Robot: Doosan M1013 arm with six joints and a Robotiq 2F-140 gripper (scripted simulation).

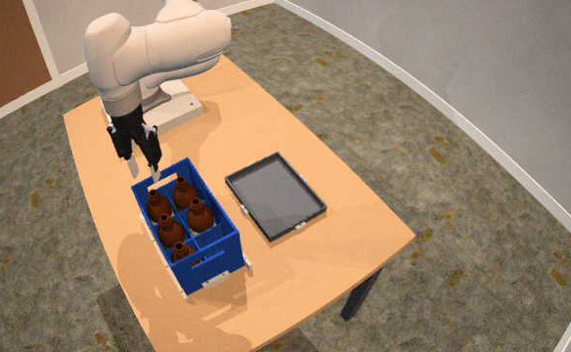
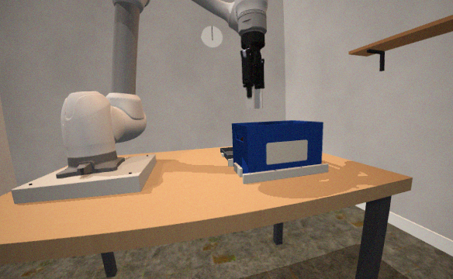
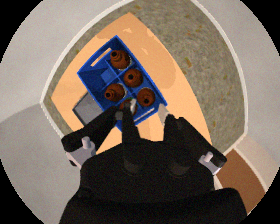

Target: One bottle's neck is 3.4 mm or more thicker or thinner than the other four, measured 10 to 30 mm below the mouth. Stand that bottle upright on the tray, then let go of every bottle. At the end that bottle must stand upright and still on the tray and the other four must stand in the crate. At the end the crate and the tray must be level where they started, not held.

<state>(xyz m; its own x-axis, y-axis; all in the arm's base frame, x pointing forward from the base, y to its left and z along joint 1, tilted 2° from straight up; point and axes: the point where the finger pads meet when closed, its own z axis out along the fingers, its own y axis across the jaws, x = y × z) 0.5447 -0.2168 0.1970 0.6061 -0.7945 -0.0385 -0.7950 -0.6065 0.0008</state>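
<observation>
The claw hangs above the end of the blue crate nearest the arm's base, its pale fingertips pointing down and standing a middling way apart, with nothing gripped between them. In the exterior view the tips are above the crate's rim, apart from it.

All five brown bottles are in the crate, below the claw and off toward the crate's far end. They stand in two rows, each in a compartment of its own. The row on the side away from the tray has three: one bottle at the end near the claw, a middle bottle, and a far bottle. The row on the tray side has two: a bottle at the near end, partly hidden by a finger in the wrist view, and a bottle in the middle. The sixth compartment, at the far end of the tray-side row, has no bottle. Which neck is the odd one, I cannot tell.

The dark tray lies flat on the worktop beside the crate, apart from it, with no bottle on it.
</observation>
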